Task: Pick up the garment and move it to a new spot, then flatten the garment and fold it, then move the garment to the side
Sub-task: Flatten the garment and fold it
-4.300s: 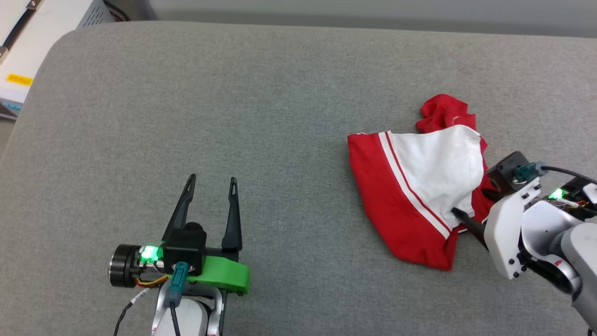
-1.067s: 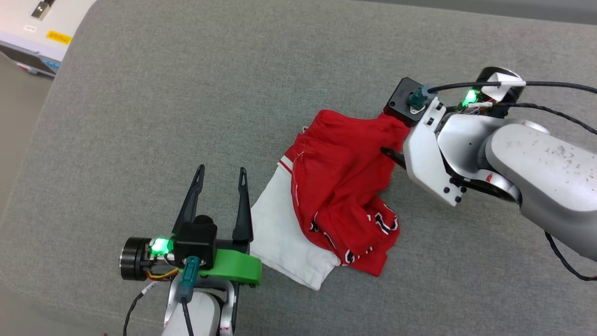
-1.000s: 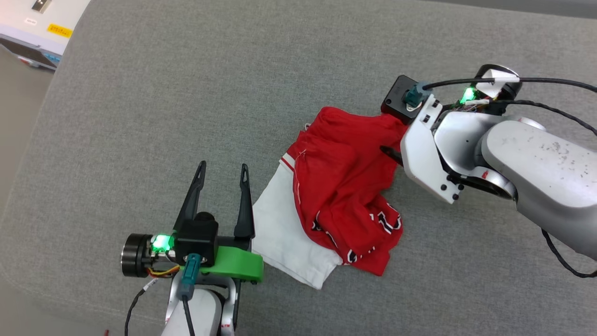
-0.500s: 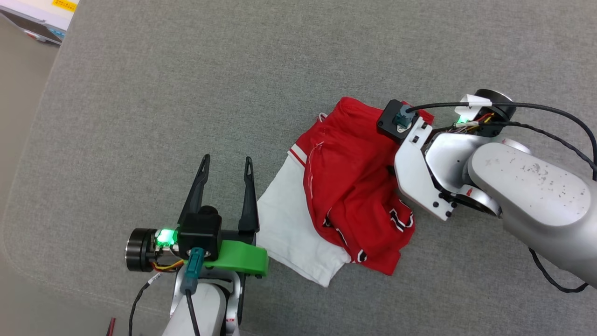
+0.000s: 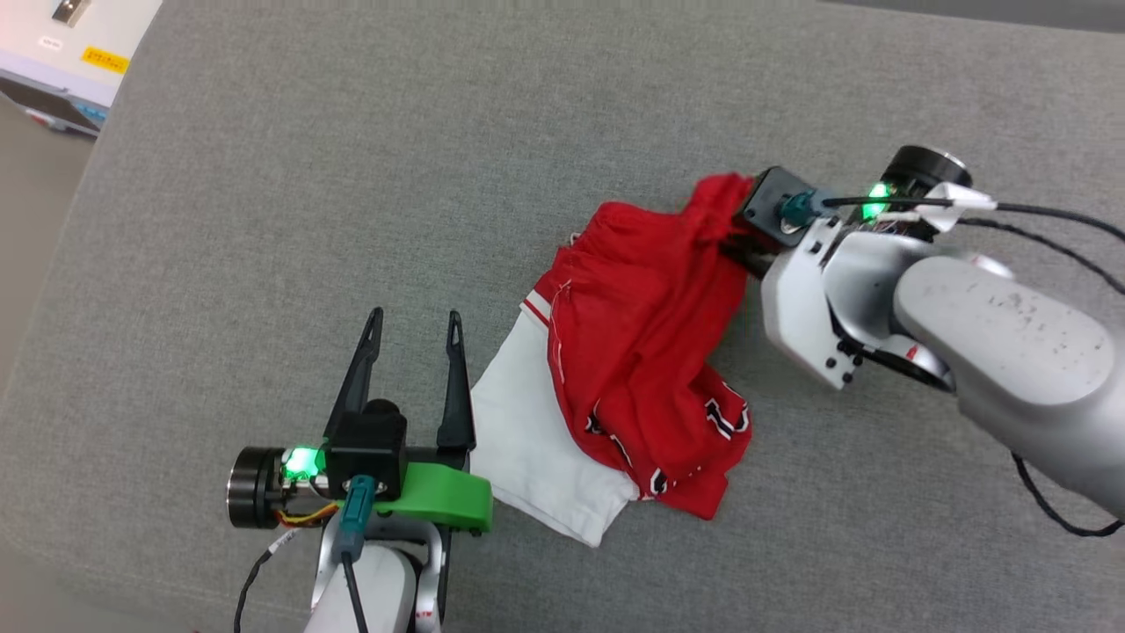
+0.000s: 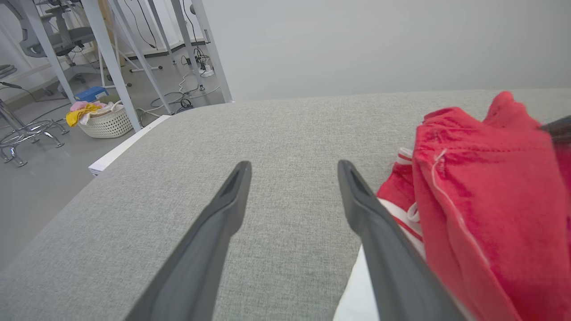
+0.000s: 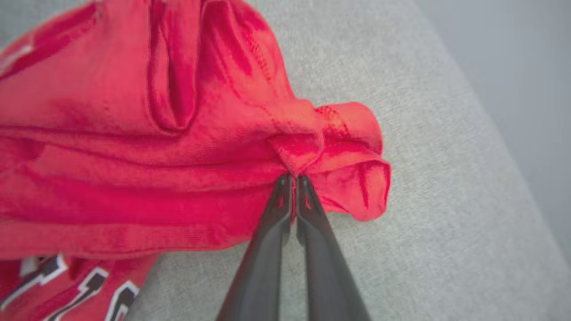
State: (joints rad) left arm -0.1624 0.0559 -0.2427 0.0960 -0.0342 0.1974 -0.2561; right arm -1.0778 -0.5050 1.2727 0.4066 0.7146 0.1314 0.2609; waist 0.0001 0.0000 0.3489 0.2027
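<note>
garment [image 5: 642, 352]: crumpled red heap, 1 white sleeve spread flat, black-white print at near edge | right gripper [image 7: 293, 178]: pinched on red fold | left gripper [image 5: 415, 314]: fingers apart, beside sleeve

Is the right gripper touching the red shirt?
Touching. The right wrist view shows the right gripper shut on a fold of the shirt, with red cloth pinched between its tips.
</note>
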